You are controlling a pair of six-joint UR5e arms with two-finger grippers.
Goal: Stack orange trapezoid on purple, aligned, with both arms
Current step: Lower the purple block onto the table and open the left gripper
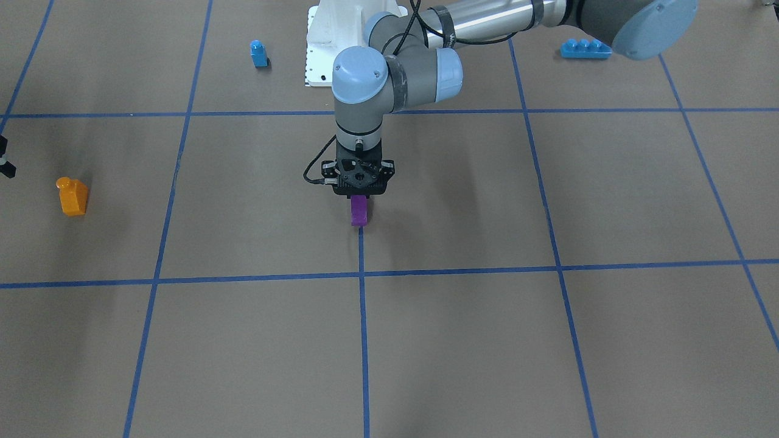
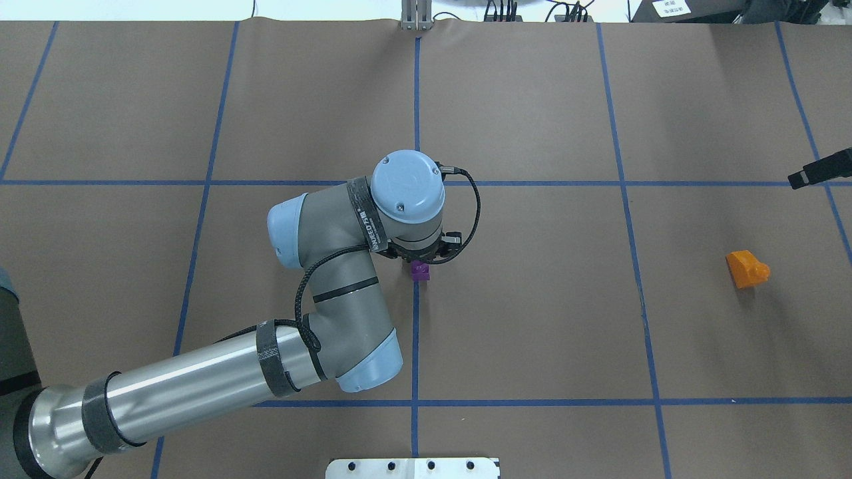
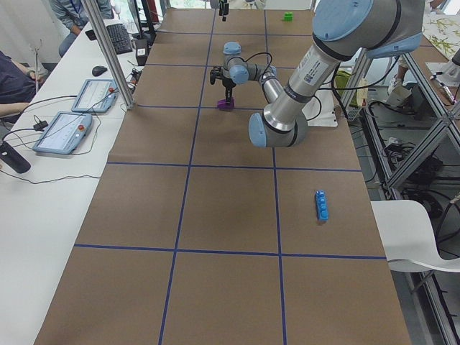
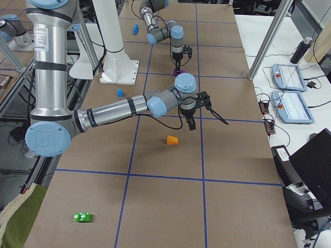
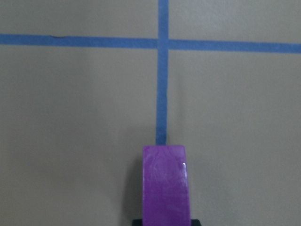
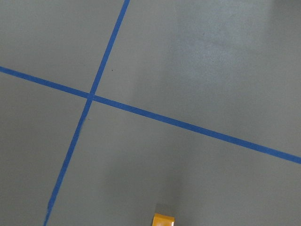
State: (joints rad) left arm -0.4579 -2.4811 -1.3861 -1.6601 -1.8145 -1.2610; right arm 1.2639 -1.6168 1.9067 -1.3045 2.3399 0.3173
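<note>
While left gripper (image 1: 359,199) seemingly clamps the purple (image 1: 359,214), skewed grip risks misaligning orange trapezoid (image 2: 747,269) at three o'clock overhead; right gripper (image 2: 802,177) wide open.

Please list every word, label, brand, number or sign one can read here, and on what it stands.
"UR" logo, as far as it reads: light-blue joint cap of the grey metal right arm.
White print, too blurred: black strap on the grey metal left arm.
Vertical lettering, too small: the right arm's silver tube.
Print, too small: white paper sheet beyond the table.
None visible: small glossy purple plastic block, small glossy orange plastic block.
</note>
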